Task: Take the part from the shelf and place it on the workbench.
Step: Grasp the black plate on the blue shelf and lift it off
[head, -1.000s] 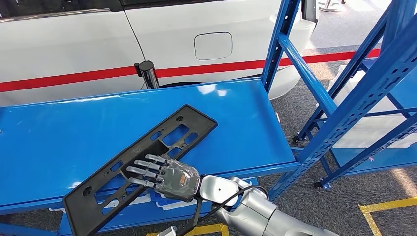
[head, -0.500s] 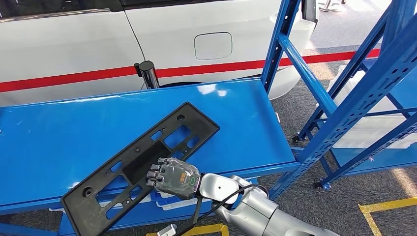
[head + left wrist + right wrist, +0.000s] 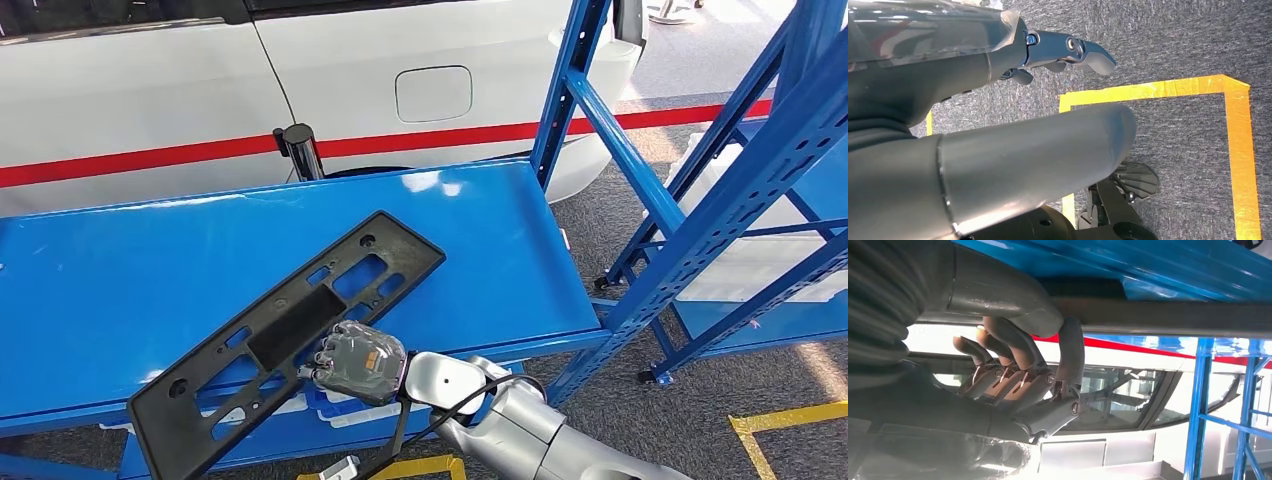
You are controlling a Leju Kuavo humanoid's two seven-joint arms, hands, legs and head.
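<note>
The long black plastic part [image 3: 290, 330] lay diagonally on the blue shelf [image 3: 130, 280], its far end pointing toward the right rear and its near end overhanging the shelf's front edge at the lower left. The right hand [image 3: 350, 362] sat at the part's near long edge, about midway along it, with its fingers curled shut beside the edge. In the right wrist view the fingers [image 3: 1013, 347] curled in front of a dark bar under the blue surface, thumb closed against them. The silver right arm [image 3: 520, 425] came in from the lower right. The left hand [image 3: 1068, 50] hung over grey carpet [image 3: 1173, 40] marked with yellow tape [image 3: 1238, 150], fingers loosely extended, holding nothing. Behind the shelf stood a white car [image 3: 350, 90] with a red stripe. A blue rack upright [image 3: 720, 210] stood to the right.
</note>
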